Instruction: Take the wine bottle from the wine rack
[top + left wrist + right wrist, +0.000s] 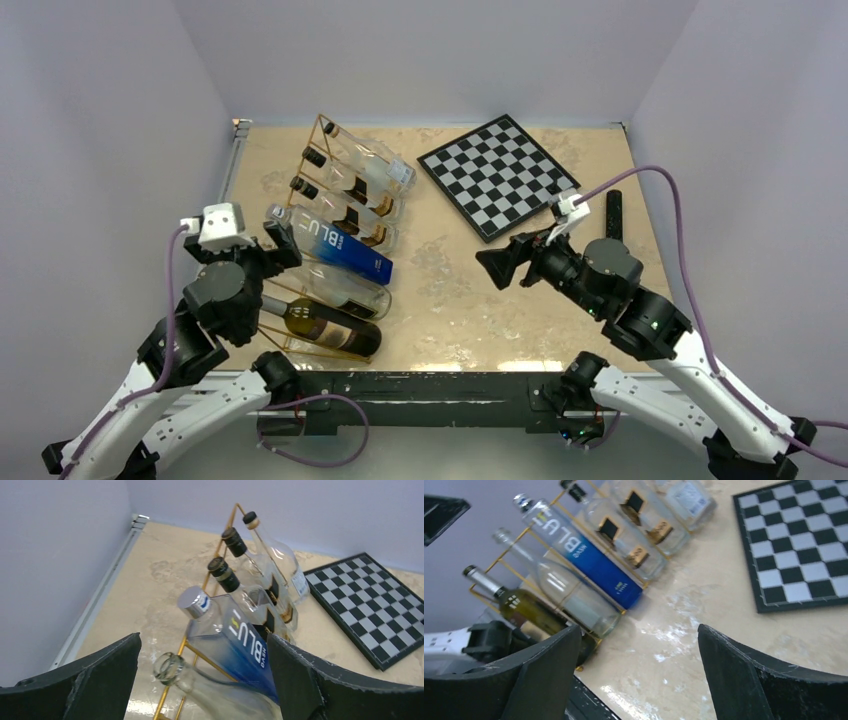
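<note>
We see the gold wine rack (230, 525) on the worktop (450, 290), holding six bottles lying side by side. The olive-green wine bottle (322, 326) lies in the rack's nearest slot. Our left pincer (202, 647) hovers with its jaws apart at the rack's neck side, near the blue bottle (245, 650). The right pincer (639, 635), also with its jaws apart, hangs well right of the rack.
</note>
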You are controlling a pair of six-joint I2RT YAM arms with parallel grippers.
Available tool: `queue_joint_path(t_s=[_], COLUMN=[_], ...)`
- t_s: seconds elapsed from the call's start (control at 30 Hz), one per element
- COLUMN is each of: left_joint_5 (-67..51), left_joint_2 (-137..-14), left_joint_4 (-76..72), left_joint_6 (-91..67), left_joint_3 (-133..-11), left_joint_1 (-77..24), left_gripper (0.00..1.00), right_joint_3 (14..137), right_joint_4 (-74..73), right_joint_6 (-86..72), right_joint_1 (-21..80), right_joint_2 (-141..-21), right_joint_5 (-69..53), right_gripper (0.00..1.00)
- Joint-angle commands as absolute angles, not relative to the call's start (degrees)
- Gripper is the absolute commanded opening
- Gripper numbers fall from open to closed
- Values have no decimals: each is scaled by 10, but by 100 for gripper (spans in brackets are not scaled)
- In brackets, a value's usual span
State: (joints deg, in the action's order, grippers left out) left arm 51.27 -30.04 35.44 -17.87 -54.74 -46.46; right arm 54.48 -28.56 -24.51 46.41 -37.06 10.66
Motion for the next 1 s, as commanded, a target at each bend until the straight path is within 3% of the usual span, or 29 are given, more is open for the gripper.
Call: queue_joint_path(t_s=[0.0, 0.23, 0.33, 0.43, 0.53, 0.77, 0.87, 0.97], left_joint_5=[593, 498, 476, 569, 571, 569, 557, 533], left_joint_2=[-263, -277, -279, -279, -263, -315, -309, -287], left_joint_4=[410, 494, 522, 663, 703, 905, 900, 827], left_joint_6=[-228, -224, -238, -431, -500, -700, -708, -617], left_joint_3=[-558, -646, -688, -716, -698, -731, -738, -746], left_joint_1=[-462, -461, -461, -461, -461, -461, -462, -461], left_gripper=[99, 98, 93, 83, 72, 68, 67, 66], right_joint_3=[525, 602, 659, 694, 728, 825, 850, 879], right_joint_4=[-117, -39, -29, 14, 31, 22, 31, 45], right_joint_6=[-192, -182, -182, -197, -214, -195, -173, -152], right_joint_1=[466, 477, 497, 514, 526, 578, 601, 622], right_joint_2=[-396, -560, -641, -699, -747, -859, -893, -936], right_joint_5=[-39, -114, -111, -134, -150, -148, -139, -143], right_gripper=[90, 86, 86, 84, 81, 76, 76, 76])
